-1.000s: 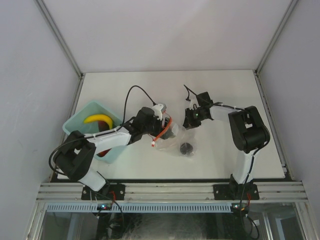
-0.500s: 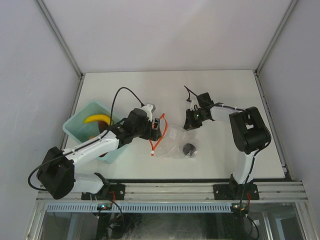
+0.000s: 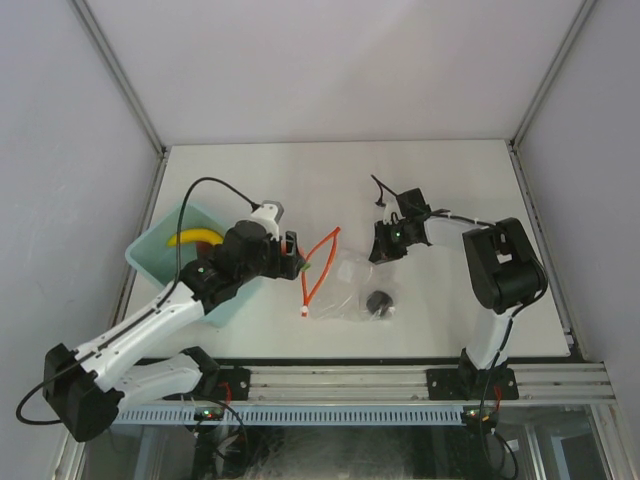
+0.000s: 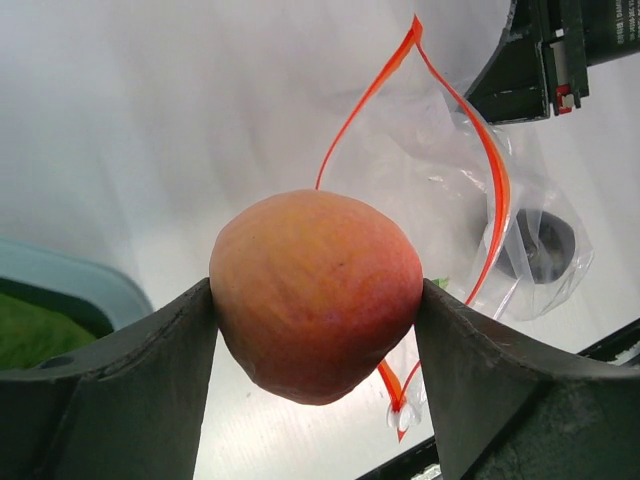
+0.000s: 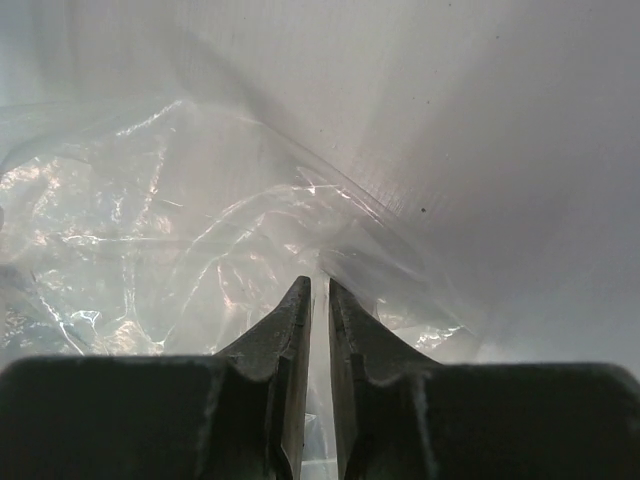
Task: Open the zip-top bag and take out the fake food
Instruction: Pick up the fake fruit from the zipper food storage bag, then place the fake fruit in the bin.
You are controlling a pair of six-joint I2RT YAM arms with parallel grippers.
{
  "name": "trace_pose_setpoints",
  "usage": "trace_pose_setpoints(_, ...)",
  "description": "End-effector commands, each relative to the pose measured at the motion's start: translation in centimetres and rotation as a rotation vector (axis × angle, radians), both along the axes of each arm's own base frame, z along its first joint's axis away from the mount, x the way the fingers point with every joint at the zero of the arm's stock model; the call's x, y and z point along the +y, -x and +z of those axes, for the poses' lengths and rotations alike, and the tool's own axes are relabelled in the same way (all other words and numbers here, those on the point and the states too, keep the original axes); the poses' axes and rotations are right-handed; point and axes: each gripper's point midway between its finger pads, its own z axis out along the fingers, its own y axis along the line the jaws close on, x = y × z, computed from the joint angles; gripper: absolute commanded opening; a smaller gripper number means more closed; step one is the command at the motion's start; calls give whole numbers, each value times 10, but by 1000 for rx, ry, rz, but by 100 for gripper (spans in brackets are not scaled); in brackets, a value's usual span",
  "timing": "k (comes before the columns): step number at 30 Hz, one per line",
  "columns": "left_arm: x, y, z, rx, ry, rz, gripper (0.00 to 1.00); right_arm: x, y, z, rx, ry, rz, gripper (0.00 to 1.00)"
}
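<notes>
the left claw [image 4: 315, 300] is clamped on the orange-peach fruit [image 4: 318, 290], one dark finger [image 4: 140, 385] pressing each side of it, so the jaws stand wide around it. in the top view this claw [image 3: 291, 254] hangs above the bench [image 3: 450, 180], just beside the right edge of the light blue bin [image 3: 150, 255] and left of the zip-top bag [image 3: 352, 272]; the fruit is clear of the bag.

the bag lies flat and crinkled near the middle of the bench. its red-orange zip strip [image 3: 318, 262] gapes in a long narrow loop facing the left claw, with the small white slider [image 3: 303, 312] at the near end. a dark purple piece [image 3: 378, 300] sits inside the clear plastic at the near right part of the bag.

the right claw [image 3: 386, 243] is down at the bag's far right edge. its wrist view shows the fingers [image 5: 292, 325] nearly together, with a fold of the clear film pinched between them.

a yellow banana [image 3: 195, 238] lies in the bin, and a green piece [image 4: 30, 340] shows there in the left wrist view.
</notes>
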Motion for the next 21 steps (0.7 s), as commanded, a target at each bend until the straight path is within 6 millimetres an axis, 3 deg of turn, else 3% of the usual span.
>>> trace_pose_setpoints(1,14,-8,44,-86,41,82,12,0,-14,22,-102,-17,-5,12)
trace_pose_setpoints(8,38,-9,61,-113,33,146,11,1,-14,23,-114,-27,1,12)
trace_pose_setpoints(21,105,-11,76,-142,19,342,7,0,-15,23,-120,-26,-5,13)
